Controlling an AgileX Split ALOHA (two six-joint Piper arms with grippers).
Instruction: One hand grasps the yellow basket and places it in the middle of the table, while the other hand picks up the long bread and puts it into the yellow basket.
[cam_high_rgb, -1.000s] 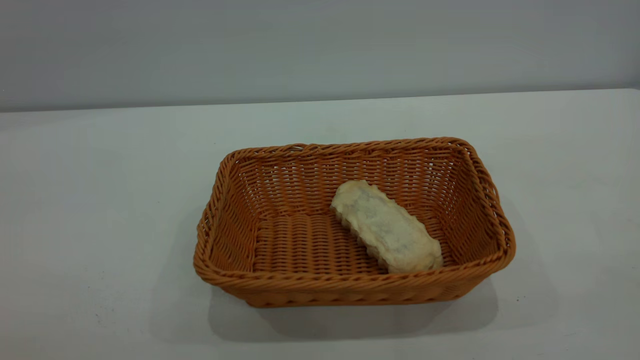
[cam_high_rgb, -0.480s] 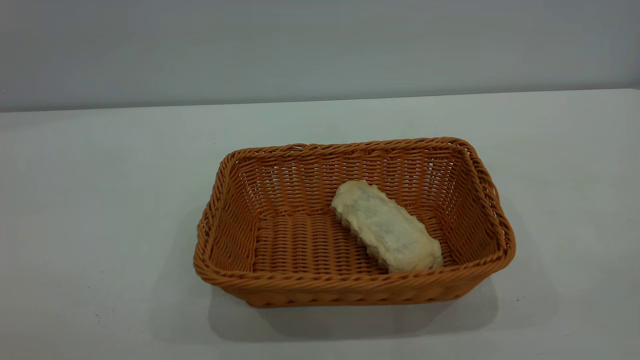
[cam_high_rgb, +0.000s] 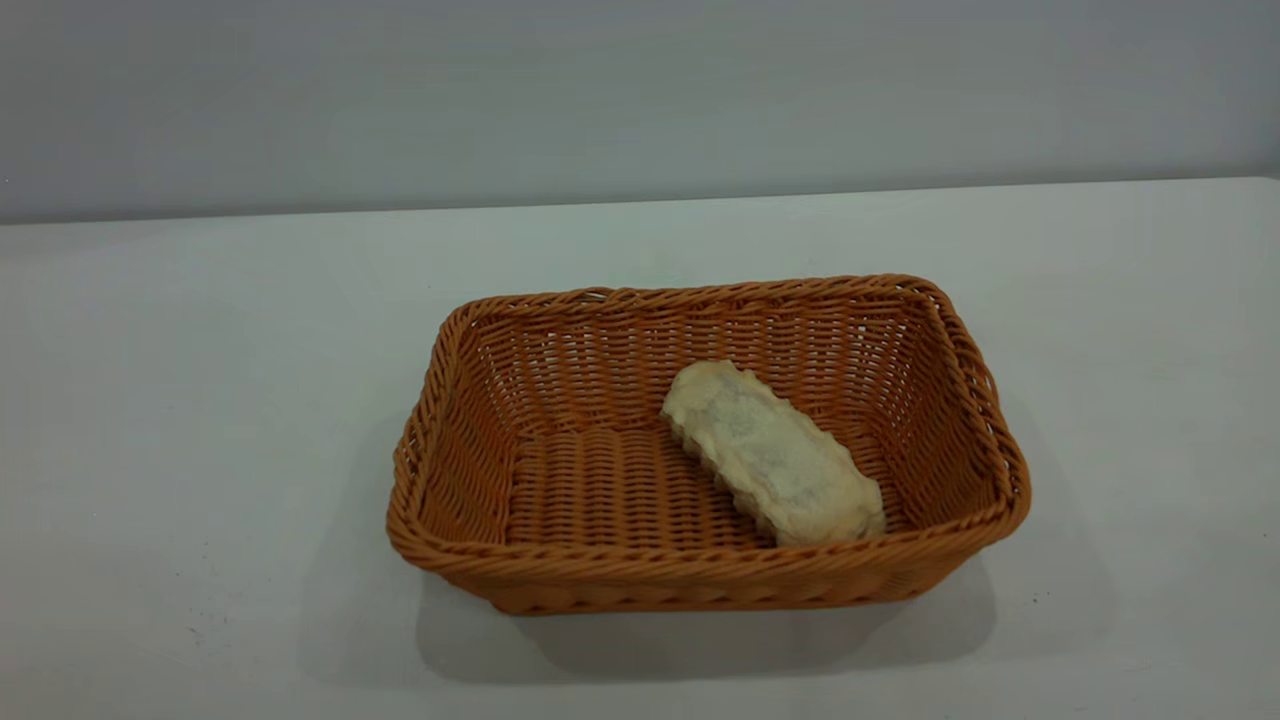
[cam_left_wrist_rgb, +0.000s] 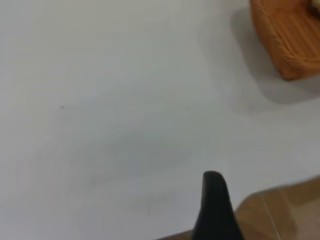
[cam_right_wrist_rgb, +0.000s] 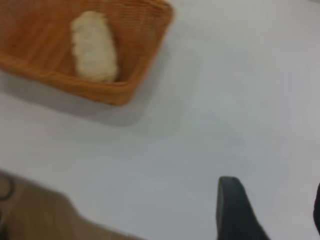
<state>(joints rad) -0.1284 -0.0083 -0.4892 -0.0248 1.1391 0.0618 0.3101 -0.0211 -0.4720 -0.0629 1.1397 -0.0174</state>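
Soft, even, fairly dim light falls from above on the plain white worktop (cam_high_rgb: 200, 400), with no glare. The large orange-tan woven wicker basket (cam_high_rgb: 700, 580) casts a broad, soft-edged grey shadow on the worktop along its near side and both ends. The exterior view is sharp; both wrist views are blurred, their nearest dark parts most of all.

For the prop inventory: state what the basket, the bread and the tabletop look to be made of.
The yellow basket: woven wicker or a plastic imitation of it, orange-tan with a slight sheen, braided rim and open-weave sides. The long bread: pale cream, rough and matte with a scalloped edge; real loaf or foam replica cannot be told. The table: smooth plain white, matte, probably laminate or painted board.
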